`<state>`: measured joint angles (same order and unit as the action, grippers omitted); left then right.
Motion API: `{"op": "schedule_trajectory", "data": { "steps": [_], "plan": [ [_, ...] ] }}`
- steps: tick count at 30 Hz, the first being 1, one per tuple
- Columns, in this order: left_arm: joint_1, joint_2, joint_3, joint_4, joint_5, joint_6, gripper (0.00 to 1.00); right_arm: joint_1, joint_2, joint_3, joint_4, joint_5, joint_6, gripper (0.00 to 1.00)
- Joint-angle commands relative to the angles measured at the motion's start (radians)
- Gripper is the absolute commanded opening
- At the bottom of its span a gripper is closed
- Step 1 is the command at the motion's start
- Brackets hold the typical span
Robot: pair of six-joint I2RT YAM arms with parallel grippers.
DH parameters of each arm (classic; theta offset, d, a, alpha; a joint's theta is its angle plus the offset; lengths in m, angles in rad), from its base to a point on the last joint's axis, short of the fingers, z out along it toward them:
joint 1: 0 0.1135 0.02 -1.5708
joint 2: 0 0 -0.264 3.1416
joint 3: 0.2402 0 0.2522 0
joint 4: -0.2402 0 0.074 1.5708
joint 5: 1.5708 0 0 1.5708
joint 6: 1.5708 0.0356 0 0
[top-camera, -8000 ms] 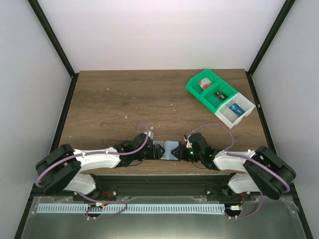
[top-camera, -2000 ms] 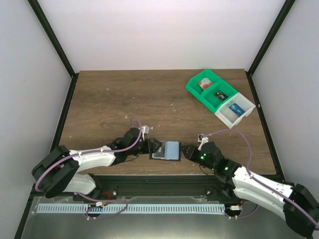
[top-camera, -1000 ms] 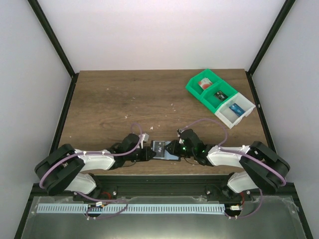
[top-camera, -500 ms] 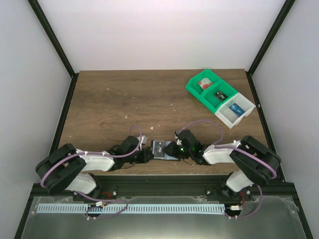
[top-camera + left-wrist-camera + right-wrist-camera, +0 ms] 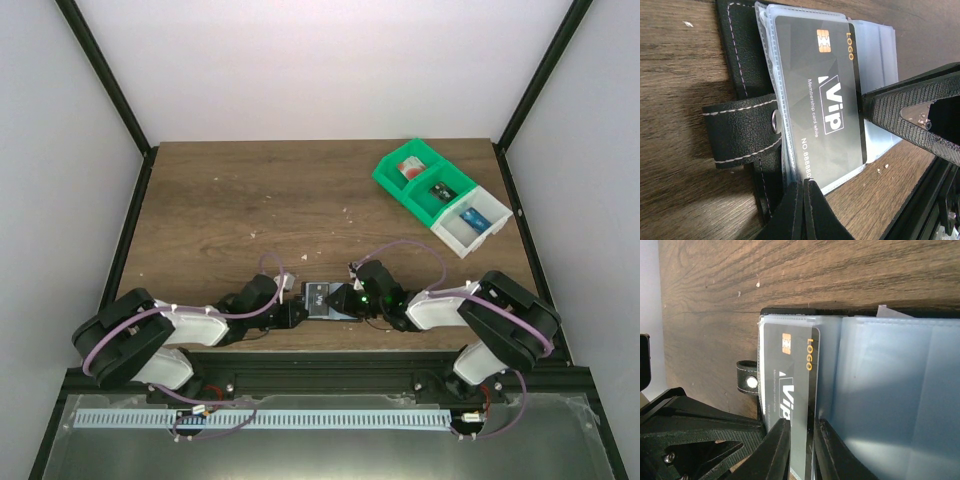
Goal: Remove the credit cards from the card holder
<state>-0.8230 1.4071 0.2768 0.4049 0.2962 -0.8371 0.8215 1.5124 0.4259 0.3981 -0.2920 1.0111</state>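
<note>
I am looking down at the wooden table (image 5: 250, 200), with the green and white bins (image 5: 440, 195) sitting at its far right, well apart from the work. Both arms are folding inward along the near edge and meeting at the card holder (image 5: 325, 300), which is lying open and flat on the wood between them.

Through the left wrist camera the holder is showing black leather, a snap strap (image 5: 740, 132) and clear plastic sleeves (image 5: 877, 55) fanning out. A dark grey VIP card (image 5: 825, 100) is tucked inside the top sleeve, chip end pointing away.

The left gripper (image 5: 802, 205) is clenching nearly flat, its tips pinching the near edge of the holder's sleeves. The right gripper (image 5: 802, 445) is coming in from the opposite side, its jaws narrowed to a slim gap around the card's long edge; I cannot tell whether sleeve film is also caught between them.
</note>
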Motion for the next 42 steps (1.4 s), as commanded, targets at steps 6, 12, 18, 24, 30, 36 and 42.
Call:
{"op": "schedule_trajectory", "data": {
  "steps": [6,12,18,24,30,36,42],
  "plan": [
    [0.001,0.014,-0.019,0.016,-0.005,-0.002,0.00,0.010,-0.003,0.008,0.002,0.015,0.022,0.17],
    [0.002,0.018,-0.022,0.031,-0.001,-0.012,0.00,0.013,-0.003,0.026,-0.048,0.031,0.014,0.20],
    [0.002,0.024,-0.017,0.037,0.003,-0.016,0.00,0.018,0.005,0.013,0.022,-0.013,0.017,0.20],
    [0.002,0.034,-0.017,0.050,0.005,-0.019,0.00,0.018,0.026,0.003,0.079,-0.048,0.026,0.19],
    [0.001,0.034,-0.019,0.049,0.001,-0.021,0.00,0.018,0.006,-0.027,0.100,-0.029,0.040,0.12],
    [0.002,0.043,-0.023,0.043,-0.009,-0.019,0.00,0.017,-0.040,-0.048,0.091,0.008,0.032,0.01],
    [0.002,0.048,-0.026,0.034,-0.021,-0.018,0.00,0.018,-0.051,-0.066,0.095,0.022,0.025,0.01]
  ]
}}
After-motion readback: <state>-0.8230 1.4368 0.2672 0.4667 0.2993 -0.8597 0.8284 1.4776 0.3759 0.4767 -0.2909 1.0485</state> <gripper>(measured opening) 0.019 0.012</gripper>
